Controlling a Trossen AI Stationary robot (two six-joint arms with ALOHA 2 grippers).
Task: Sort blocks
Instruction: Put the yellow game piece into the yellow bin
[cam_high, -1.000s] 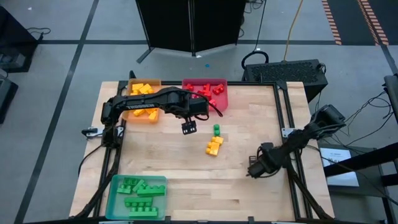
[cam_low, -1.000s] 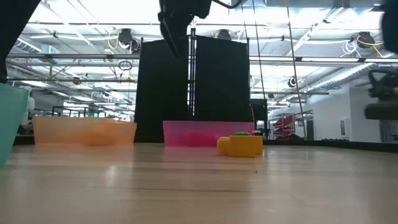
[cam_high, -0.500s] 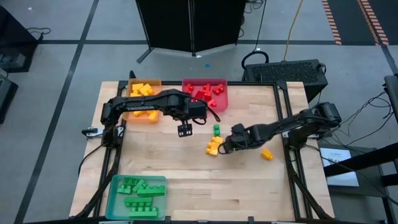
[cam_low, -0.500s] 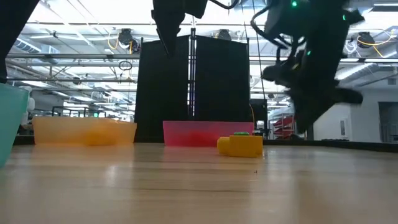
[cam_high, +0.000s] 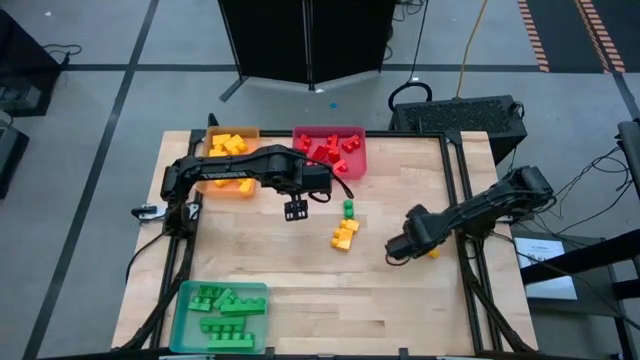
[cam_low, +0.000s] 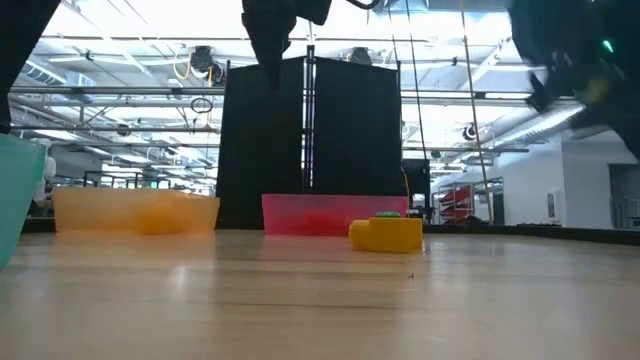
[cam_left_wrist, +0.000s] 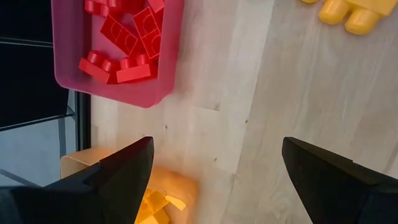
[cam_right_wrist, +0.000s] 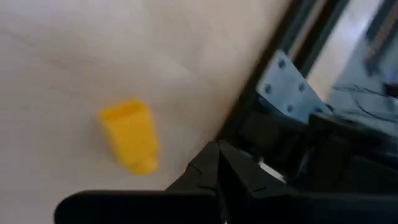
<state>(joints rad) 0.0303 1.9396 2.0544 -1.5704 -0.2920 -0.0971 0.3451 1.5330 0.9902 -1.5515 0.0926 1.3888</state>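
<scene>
Yellow block (cam_high: 432, 250), apart from the centre pile (cam_high: 345, 233), is now seen at right beside the withdrawn, shut, empty right tool (cam_high: 397, 250), unsorted, while the left tool (cam_high: 296, 209) is held open and empty.

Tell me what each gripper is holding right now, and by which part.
Nothing is held. The left gripper hangs open above the table near the red tray. The right gripper is shut and empty; a yellow block lies loose on the table beside it.

Overhead, table-level and two wrist views, all but the right wrist one sharing red tray (cam_high: 330, 150).
</scene>
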